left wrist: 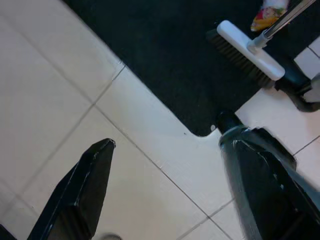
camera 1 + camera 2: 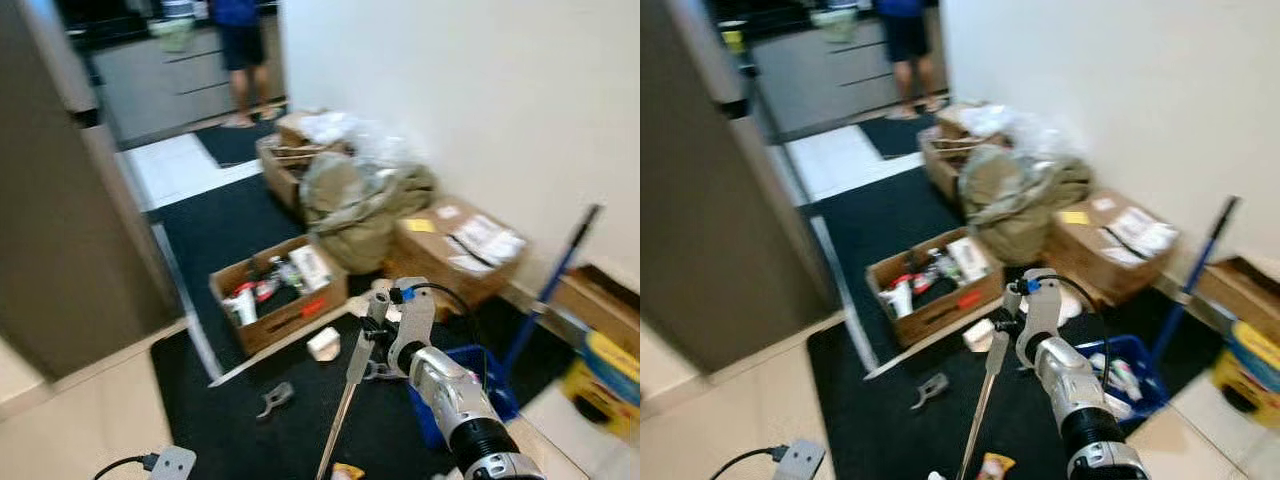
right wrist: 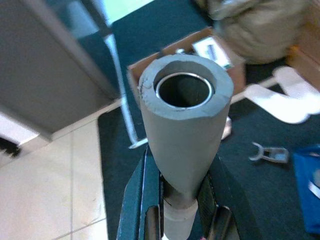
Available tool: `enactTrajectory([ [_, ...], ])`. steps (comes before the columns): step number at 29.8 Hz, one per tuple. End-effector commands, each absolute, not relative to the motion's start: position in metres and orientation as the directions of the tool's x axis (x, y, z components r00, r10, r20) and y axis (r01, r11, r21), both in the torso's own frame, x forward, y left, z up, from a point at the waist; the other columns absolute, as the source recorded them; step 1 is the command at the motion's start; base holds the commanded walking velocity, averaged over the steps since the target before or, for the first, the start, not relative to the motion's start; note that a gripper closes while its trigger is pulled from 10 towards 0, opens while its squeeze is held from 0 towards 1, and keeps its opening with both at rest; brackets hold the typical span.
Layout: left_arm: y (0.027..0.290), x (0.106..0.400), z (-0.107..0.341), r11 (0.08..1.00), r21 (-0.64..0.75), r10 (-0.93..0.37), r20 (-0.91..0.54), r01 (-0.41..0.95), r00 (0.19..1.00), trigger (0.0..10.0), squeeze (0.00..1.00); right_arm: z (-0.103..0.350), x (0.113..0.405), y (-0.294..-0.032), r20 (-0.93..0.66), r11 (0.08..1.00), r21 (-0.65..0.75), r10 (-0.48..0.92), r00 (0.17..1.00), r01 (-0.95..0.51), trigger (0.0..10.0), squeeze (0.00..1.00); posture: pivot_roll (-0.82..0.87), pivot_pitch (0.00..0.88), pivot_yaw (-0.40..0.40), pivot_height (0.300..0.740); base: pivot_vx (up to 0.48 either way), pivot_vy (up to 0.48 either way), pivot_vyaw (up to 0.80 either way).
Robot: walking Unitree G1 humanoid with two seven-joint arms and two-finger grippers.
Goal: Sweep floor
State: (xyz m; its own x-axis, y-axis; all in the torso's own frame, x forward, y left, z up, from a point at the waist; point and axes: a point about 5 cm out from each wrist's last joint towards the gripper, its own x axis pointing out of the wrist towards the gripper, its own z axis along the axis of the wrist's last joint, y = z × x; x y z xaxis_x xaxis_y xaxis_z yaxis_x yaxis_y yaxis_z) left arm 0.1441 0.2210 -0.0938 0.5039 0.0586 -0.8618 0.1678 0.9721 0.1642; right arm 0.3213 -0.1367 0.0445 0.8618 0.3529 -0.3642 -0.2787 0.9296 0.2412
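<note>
- Now I see my right gripper (image 3: pixel 187 215) clamped on the grey broom handle (image 3: pixel 185 125), near the open cardboard box (image 2: pixel 280 292).
- My left gripper (image 1: pixel 165 185) hangs with fingers apart over the pale tiles.
- Broom head (image 1: pixel 247 50) rests on the dark mat (image 1: pixel 165 55) edge.

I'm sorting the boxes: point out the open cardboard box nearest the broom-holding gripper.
The low open box of bottles on the dark mat, just beyond the right gripper; the others sit farther along the wall.

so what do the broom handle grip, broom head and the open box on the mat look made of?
Broom handle grip: matte grey foam sleeve, probably, over a hollow shiny metal-looking tube. Broom head: smooth white plastic block, dark stiff bristles. Open box: brown corrugated cardboard, dull, flaps raised.
</note>
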Motion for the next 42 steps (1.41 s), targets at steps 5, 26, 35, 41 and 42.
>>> enactTrajectory([
  [5,0.227,0.141,-0.094,0.971,0.175,0.074,-0.867,0.163,0.493,10.0,0.00,0.038,0.316,-0.124,-0.381,0.908,0.281,0.403,0.832,-0.311,10.0,0.00,-0.02,0.009,0.081,0.740,0.000,0.000,-0.48],
  [26,0.229,0.136,-0.095,0.968,0.182,0.078,-0.872,0.172,0.484,10.0,0.00,0.061,0.316,-0.115,-0.229,0.772,-0.344,0.483,0.845,-0.534,10.0,0.00,-0.02,0.040,0.083,0.740,0.000,0.000,0.00],
  [35,0.229,0.138,-0.094,0.968,0.182,0.075,-0.869,0.175,0.489,10.0,0.00,0.071,0.318,-0.115,-0.161,0.771,-0.384,0.486,0.859,-0.508,10.0,0.00,-0.02,0.027,0.083,0.740,0.000,0.000,0.00],
  [41,0.229,0.138,-0.094,0.967,0.184,0.076,-0.869,0.176,0.489,10.0,0.00,0.069,0.321,-0.121,-0.180,0.769,-0.418,0.451,0.874,-0.483,10.0,0.00,-0.02,0.025,0.082,0.740,0.000,0.000,0.00],
  [42,0.229,0.139,-0.094,0.967,0.184,0.077,-0.869,0.175,0.489,10.0,0.00,0.068,0.322,-0.122,-0.184,0.767,-0.429,0.442,0.878,-0.477,10.0,0.00,-0.02,0.024,0.083,0.740,0.000,0.000,0.00],
])
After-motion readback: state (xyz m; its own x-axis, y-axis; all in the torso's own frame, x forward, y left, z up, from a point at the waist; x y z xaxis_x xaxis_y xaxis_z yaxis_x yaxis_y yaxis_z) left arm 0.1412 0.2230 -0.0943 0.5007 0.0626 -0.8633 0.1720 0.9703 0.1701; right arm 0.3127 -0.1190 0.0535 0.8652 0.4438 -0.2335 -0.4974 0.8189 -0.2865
